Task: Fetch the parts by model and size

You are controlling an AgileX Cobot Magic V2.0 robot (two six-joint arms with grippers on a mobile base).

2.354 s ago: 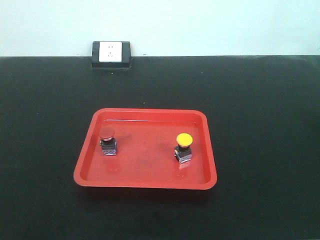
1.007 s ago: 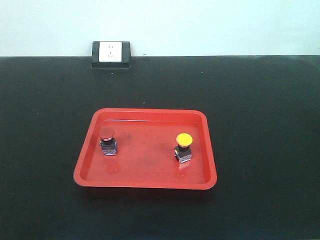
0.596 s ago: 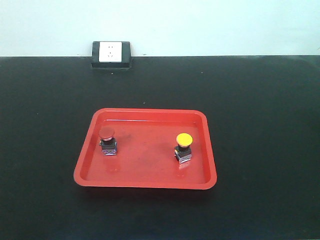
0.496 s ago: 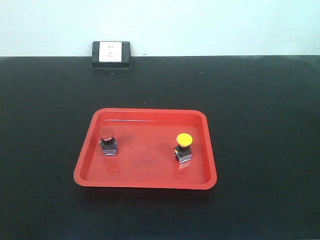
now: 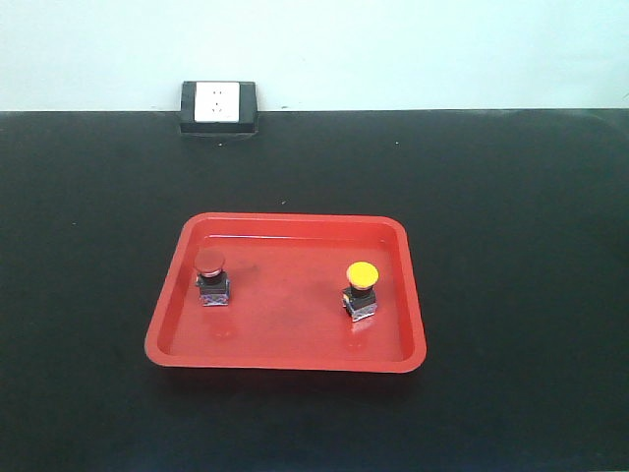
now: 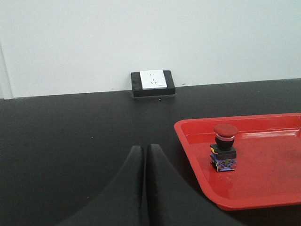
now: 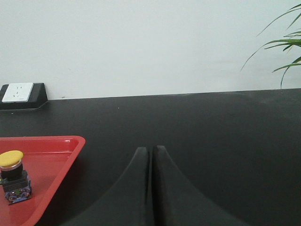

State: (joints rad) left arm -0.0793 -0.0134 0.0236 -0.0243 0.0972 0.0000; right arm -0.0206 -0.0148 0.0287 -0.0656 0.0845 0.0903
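Two push-button parts stand upright in a red tray (image 5: 285,359). The red-capped part (image 5: 210,276) is on the tray's left side, also in the left wrist view as the red-capped part (image 6: 224,153). The yellow-capped part (image 5: 361,290) is on the right side, seen too as the yellow-capped part (image 7: 13,176). My left gripper (image 6: 144,149) is shut and empty, low over the black table left of the tray (image 6: 244,202). My right gripper (image 7: 150,150) is shut and empty, right of the tray (image 7: 66,155). Neither gripper appears in the front view.
A white wall socket in a black housing (image 5: 218,106) sits at the table's back edge, also the socket (image 6: 153,83) and the socket (image 7: 21,95). Green plant leaves (image 7: 282,42) reach in at the far right. The table is black (image 5: 511,197).
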